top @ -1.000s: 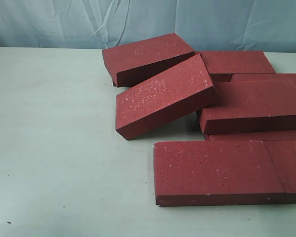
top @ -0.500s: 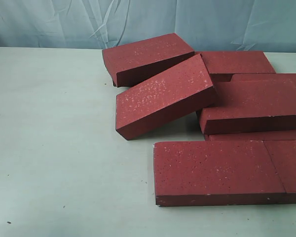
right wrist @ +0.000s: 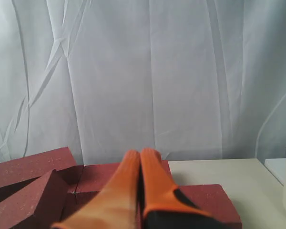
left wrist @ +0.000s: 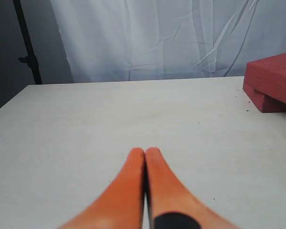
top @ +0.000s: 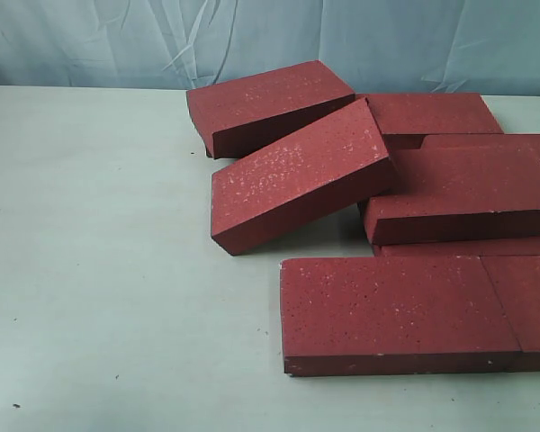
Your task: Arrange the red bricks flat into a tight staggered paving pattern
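Red bricks on pale table, curtain behind

Looks like a robot lab test bench, not a real paving job: bare pale table, a wrinkled sheet backdrop hung along its 12 o'clock edge, a black stand pole beside that sheet, and the red bricks just heaped around 2 o'clock.

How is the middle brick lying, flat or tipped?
Tipped: middle brick rests its right end on a neighbouring brick, left corner on the table.
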